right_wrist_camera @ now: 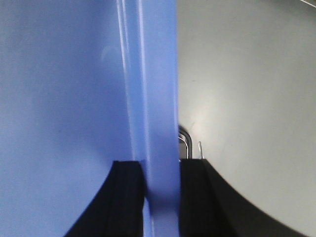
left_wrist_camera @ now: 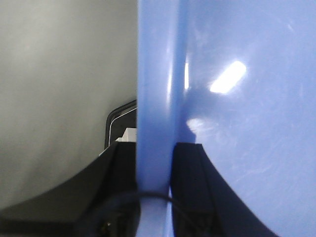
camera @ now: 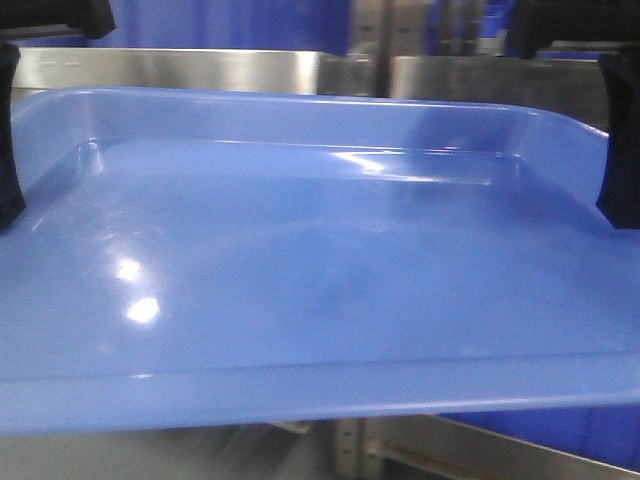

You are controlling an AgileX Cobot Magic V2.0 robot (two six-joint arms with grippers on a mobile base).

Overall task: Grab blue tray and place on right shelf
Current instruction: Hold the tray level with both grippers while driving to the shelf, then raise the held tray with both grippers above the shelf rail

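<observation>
The blue tray fills the front view, held level and close to the camera, its glossy floor bare. My left gripper is shut on the tray's left rim, one black finger on each side of the flared edge. On the opposite side, my right gripper is shut on the right rim in the same way. In the front view only a black finger shows at the left edge and another finger at the right. The right shelf shows as a steel lip behind the tray's far rim.
A second steel lip runs behind the tray at left, with a perforated upright between the two. Dark blue bins stand behind. More steel and a blue bin lie below the tray. A grey surface lies under both wrists.
</observation>
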